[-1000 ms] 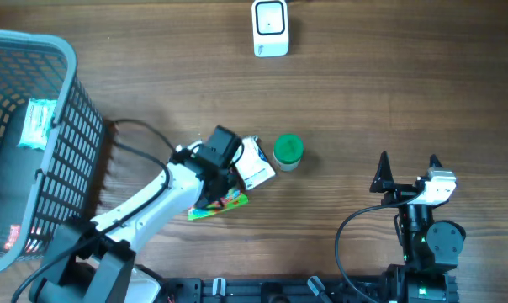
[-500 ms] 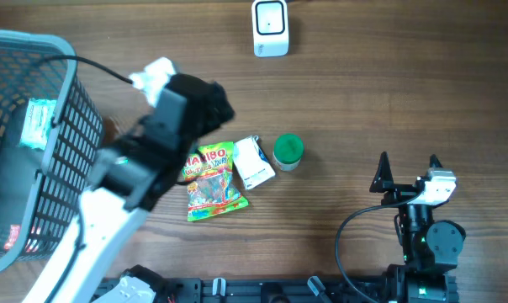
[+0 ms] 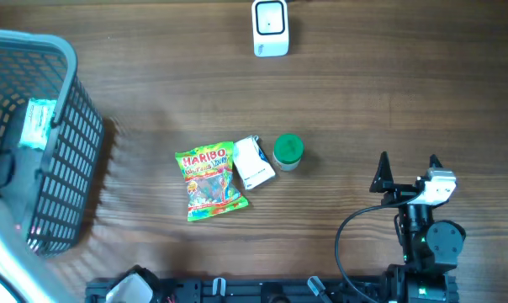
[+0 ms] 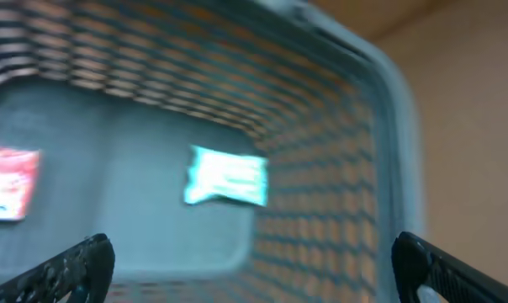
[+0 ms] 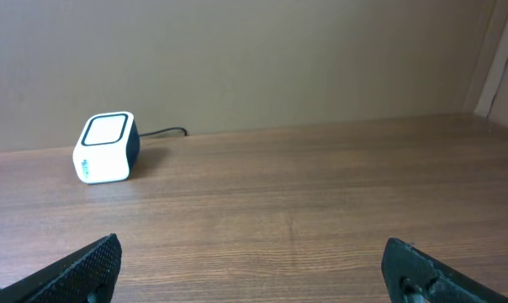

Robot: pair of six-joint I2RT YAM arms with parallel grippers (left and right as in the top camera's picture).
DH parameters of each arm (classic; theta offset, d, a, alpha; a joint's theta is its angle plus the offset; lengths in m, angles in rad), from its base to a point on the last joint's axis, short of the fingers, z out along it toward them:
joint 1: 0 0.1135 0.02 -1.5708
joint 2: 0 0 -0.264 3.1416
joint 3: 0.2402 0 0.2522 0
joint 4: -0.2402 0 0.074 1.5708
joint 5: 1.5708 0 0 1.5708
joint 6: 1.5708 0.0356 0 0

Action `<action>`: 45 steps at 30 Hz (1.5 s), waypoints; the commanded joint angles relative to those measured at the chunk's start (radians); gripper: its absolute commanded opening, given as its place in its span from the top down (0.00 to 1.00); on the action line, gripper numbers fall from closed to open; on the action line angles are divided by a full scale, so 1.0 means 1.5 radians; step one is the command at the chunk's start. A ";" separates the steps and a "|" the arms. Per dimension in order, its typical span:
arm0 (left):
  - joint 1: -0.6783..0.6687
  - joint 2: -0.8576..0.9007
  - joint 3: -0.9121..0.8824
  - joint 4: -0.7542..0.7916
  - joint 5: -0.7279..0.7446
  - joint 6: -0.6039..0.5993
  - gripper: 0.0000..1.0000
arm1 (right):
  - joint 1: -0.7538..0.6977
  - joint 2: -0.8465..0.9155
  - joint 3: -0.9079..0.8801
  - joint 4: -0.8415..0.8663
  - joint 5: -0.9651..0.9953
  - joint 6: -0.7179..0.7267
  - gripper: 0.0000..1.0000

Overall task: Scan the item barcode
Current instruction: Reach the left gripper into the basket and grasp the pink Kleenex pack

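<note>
your left gripper (image 4: 254, 263) hangs over the basket (image 4: 403, 143), fingers spread wide with nothing between them. that view is blurred. below it in the basket lie a teal packet (image 4: 227, 177) and a red-and-white packet (image 4: 8, 192). your right gripper (image 3: 407, 167) sits low at the right side of the table (image 3: 388, 84), fingers wide apart too, empty. the items to scan are mid-table: haribo bag (image 3: 210, 182) lying flat, white box (image 3: 254, 163) against its right edge, green-lidded tub (image 3: 288, 151) just beside the box. the scanner (image 3: 270, 28) stands at the far edge, well apart from all three.
</note>
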 commanded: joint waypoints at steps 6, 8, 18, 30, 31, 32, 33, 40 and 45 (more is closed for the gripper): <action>0.132 0.193 0.007 -0.066 0.152 -0.111 0.05 | 0.002 -0.004 -0.001 0.002 -0.005 -0.008 0.00; 0.135 0.232 0.004 -0.071 0.130 -0.174 0.18 | 0.002 -0.004 -0.001 0.002 -0.005 -0.008 0.00; 0.134 0.258 -0.130 -0.084 -0.099 -0.593 0.00 | 0.002 -0.004 -0.001 0.002 -0.005 -0.008 0.00; 0.134 0.428 -0.148 0.019 -0.122 -0.492 0.00 | 0.002 -0.004 -0.001 0.002 -0.005 -0.008 0.00; 0.134 0.432 -0.148 0.020 -0.120 -0.495 0.00 | 0.002 -0.004 -0.001 0.002 -0.005 -0.008 0.00; 0.134 0.432 -0.148 0.023 -0.120 -0.495 0.00 | 0.002 -0.004 -0.001 0.002 -0.005 -0.008 0.00; 0.134 0.432 -0.148 0.024 -0.119 -0.495 0.00 | 0.002 -0.004 -0.001 0.002 -0.005 -0.008 0.00; 0.134 0.432 -0.143 0.007 -0.080 -0.480 0.00 | 0.002 -0.004 -0.001 0.002 -0.005 -0.008 0.00; 0.134 0.431 -0.069 0.001 -0.079 -0.399 0.00 | 0.002 -0.004 -0.001 0.002 -0.005 -0.008 0.00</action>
